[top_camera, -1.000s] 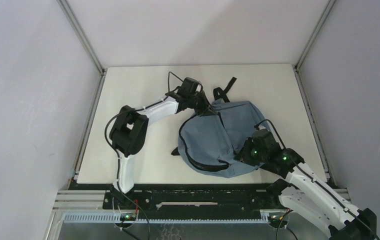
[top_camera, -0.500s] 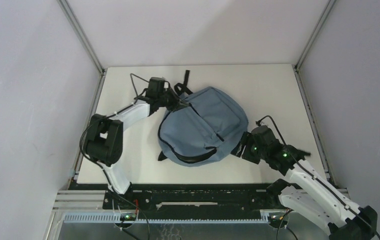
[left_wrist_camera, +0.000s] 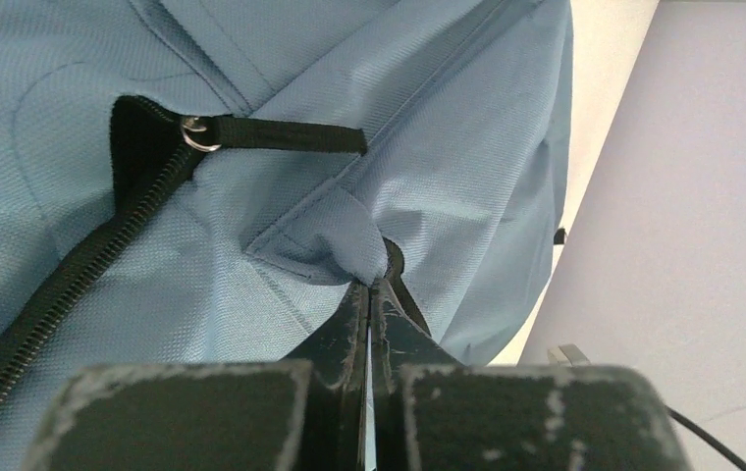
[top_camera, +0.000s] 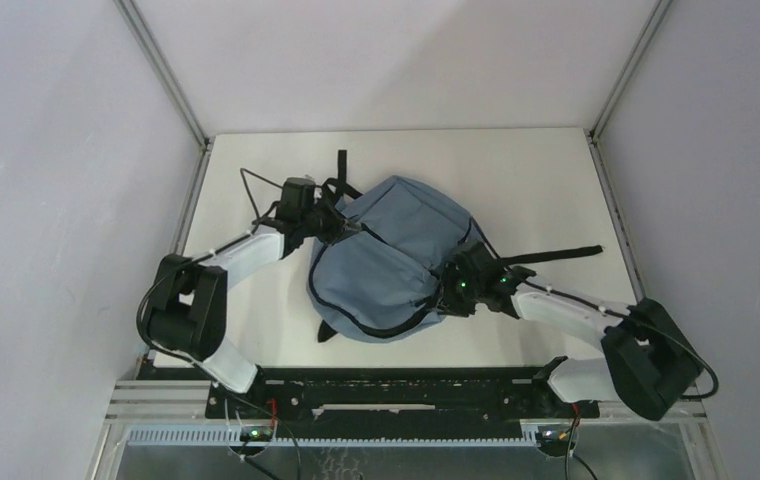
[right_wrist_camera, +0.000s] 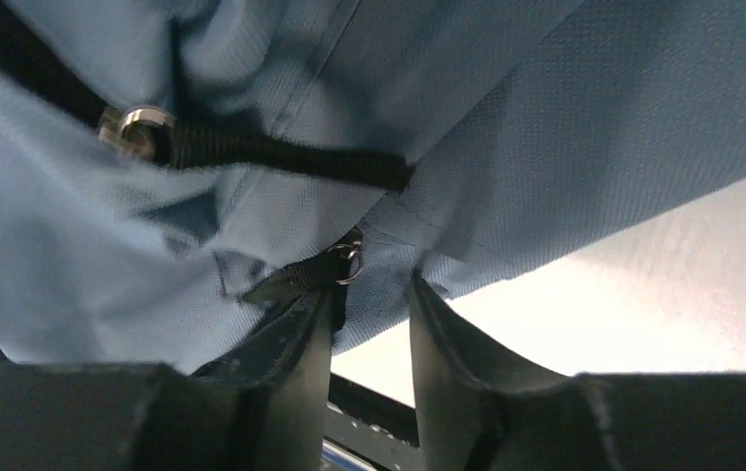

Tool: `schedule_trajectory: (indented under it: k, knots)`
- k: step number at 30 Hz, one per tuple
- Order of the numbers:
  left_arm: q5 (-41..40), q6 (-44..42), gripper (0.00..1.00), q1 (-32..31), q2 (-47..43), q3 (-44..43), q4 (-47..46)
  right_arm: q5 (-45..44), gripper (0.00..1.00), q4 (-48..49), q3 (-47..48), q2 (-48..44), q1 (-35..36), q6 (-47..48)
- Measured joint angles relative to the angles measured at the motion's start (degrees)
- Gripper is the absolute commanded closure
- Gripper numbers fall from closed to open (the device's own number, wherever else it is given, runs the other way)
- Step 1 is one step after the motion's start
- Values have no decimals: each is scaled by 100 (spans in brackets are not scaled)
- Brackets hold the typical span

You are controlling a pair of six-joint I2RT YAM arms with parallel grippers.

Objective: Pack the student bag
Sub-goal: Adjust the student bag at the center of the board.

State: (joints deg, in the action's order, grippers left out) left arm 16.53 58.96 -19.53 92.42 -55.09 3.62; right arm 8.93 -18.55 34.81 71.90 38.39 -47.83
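- Top external view: the student bag lies flat near the middle of the table. Its long axis runs diagonally from near-left to far-right, with the rounded end at the far right.
- A black zip line curves along the bag's near edge. Black loops stick out at its far-left corner, and one long black strap trails flat across the table to the right.
- The left hand is at the bag's far-left corner. In the left wrist view its fingers are pressed together on a pinched fold of the blue fabric, just below a black zip pull.
- The right hand is at the bag's near-right edge. In the right wrist view its fingers stand a narrow gap apart, with the fabric edge and a small metal ring at their tips. Pale table shows through the gap, and I cannot tell whether anything is pinched.
- The table is plain off-white with a metal rail along its near edge. Pale grey walls close in the left, the right and the far side.
- Compared with half a second ago, the bag sits slightly further left. The right arm has folded its elbow out to the near right, so its forearm now reaches leftward. The long strap now lies out to the right, where none showed before.
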Motion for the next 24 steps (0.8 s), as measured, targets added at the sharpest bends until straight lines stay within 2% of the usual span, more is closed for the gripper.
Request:
schedule_trajectory:
  k: [4,11,13,16,17,21,22,23,24]
  knots:
    - [-61,-52,100,0,-278,103,85,-31,87,87,138,387,-11,59]
    - [-116,-356,100,-7,-361,33,339,-282,91,-70,136,184,7,146]
    - [-76,-490,100,-7,-101,-245,529,-291,95,-85,122,44,66,118]
    - [76,-704,100,-9,492,-892,763,-376,96,-4,81,-85,214,7]
    - [146,-782,100,-17,706,-1141,857,-393,94,61,70,-87,295,-57]
    - [417,-1169,99,-153,1648,-2369,1322,-415,70,407,50,-13,654,-413]
    - [470,-1285,95,-216,1864,-2680,1438,-411,67,492,50,37,708,-522]
    - [487,-1408,87,-299,2041,-2970,1565,-398,65,570,50,83,748,-608]
    - [481,-1530,71,-393,2153,-3185,1679,-391,64,632,50,111,769,-667]
